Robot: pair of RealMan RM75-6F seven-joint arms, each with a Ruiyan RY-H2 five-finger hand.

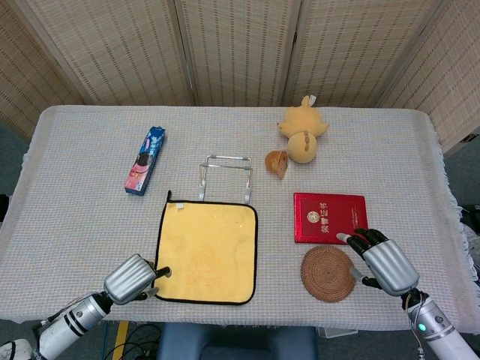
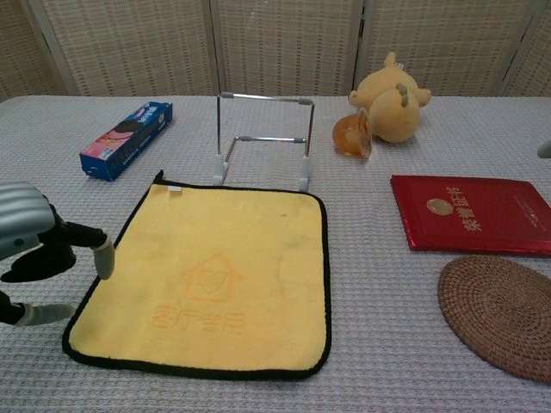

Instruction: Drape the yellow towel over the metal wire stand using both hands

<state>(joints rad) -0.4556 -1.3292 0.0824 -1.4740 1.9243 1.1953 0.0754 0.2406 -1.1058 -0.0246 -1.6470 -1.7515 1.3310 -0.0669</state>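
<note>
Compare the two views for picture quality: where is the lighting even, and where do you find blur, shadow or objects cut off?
Head view: even, soft light, everything sharp, faint shadows under the plush toy. Chest view: equally even light; the left hand is cropped by the frame edge and slightly soft, casting only a weak shadow beside the yellow towel; the woven coaster is cut off at right.

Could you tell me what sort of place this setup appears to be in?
Probably an indoor lab or staged test area: a table under a woven grey cloth, wicker folding screens closing off the back, and unrelated props laid out, such as a plush toy and a red booklet.
</note>
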